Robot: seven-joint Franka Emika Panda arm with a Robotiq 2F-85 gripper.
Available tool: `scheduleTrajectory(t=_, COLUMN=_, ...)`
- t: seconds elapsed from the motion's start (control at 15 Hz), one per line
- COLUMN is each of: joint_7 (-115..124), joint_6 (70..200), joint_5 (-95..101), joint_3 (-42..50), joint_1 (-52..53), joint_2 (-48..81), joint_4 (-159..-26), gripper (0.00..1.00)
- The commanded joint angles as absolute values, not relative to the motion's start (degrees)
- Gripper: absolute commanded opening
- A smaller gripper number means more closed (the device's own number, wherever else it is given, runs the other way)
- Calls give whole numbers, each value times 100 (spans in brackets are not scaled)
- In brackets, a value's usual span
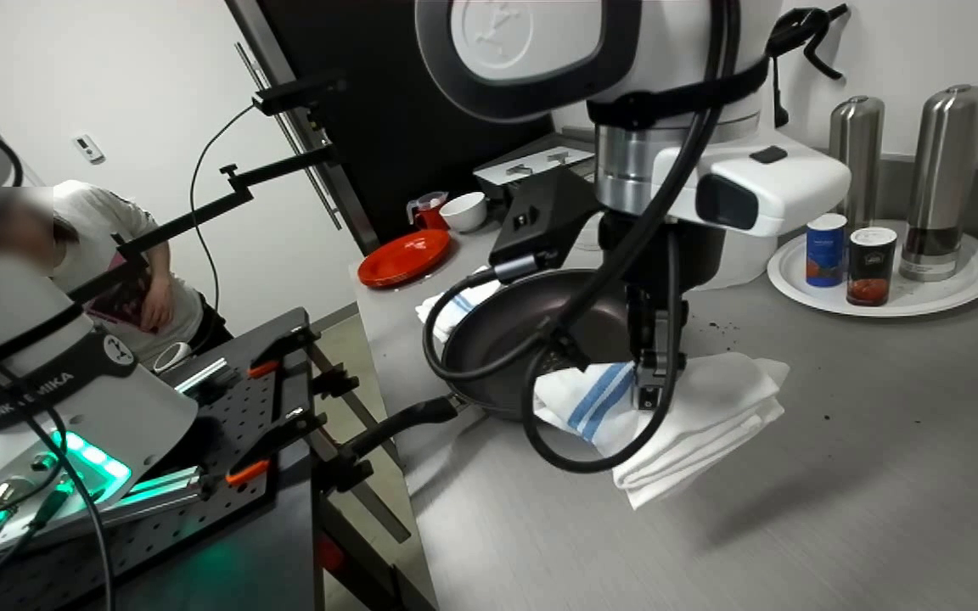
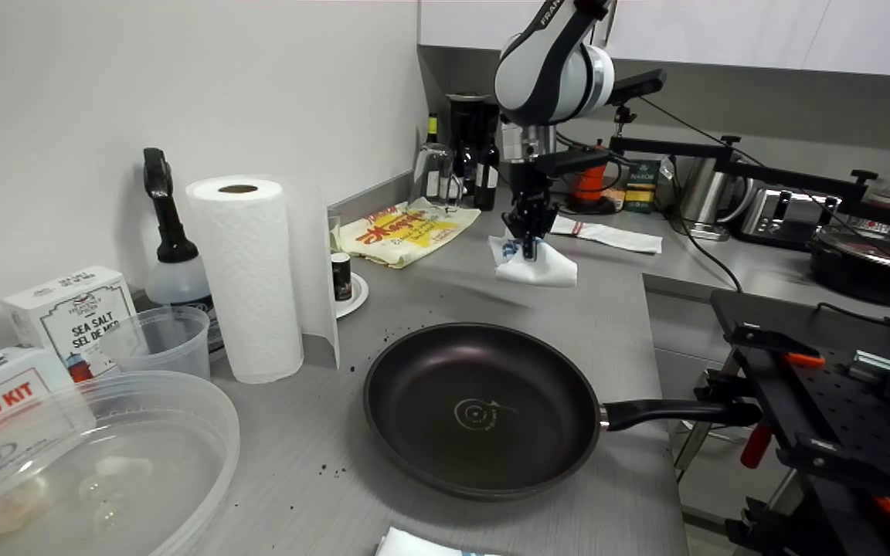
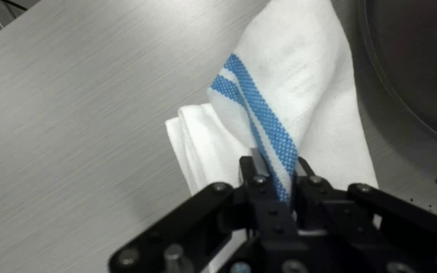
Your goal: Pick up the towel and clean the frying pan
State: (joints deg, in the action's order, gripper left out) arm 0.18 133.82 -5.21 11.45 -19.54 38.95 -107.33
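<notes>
We see a white towel point(image 3: 302, 68) with blue stripes, and the claw point(image 3: 277, 167) pinches a fold of it. The towel hangs in the air above the gray counter point(image 1: 540, 543), near the frying pan point(image 2: 480, 432). The pan sits flat, and its black handle point(image 2: 669, 413) pokes out past the counter's edge. On the pan's other side, we spot a second towel point(image 1: 459, 311). Around them, we find red plates point(image 1: 404, 257), a standing paper roll point(image 2: 248, 286), and a white plate point(image 1: 975, 263) with two tall silver grinders point(image 1: 949, 170).
</notes>
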Motion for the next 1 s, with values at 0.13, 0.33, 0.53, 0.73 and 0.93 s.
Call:
scheduleTrajectory(t=0.13, joint_7=-255, joint_6=13408, joint_5=-500, joint_3=1022, joint_1=-2021, joint_2=4583, joint_4=-10112, gripper=3)
scheduleTrajectory(t=0.33, joint_7=-327, joint_6=13350, joint_5=-504, joint_3=989, joint_1=-2043, joint_2=4859, joint_4=-9880, gripper=3)
scheduleTrajectory(t=0.53, joint_7=-331, joint_6=13268, joint_5=-512, joint_3=996, joint_1=-2079, joint_2=5071, joint_4=-9693, gripper=3)
scheduleTrajectory(t=0.73, joint_7=-322, joint_6=13202, joint_5=-488, joint_3=1024, joint_1=-2111, joint_2=5209, joint_4=-9566, gripper=3)
scheduleTrajectory(t=0.93, joint_7=-327, joint_6=13090, joint_5=-467, joint_3=1039, joint_1=-2147, joint_2=5252, joint_4=-9504, gripper=40)
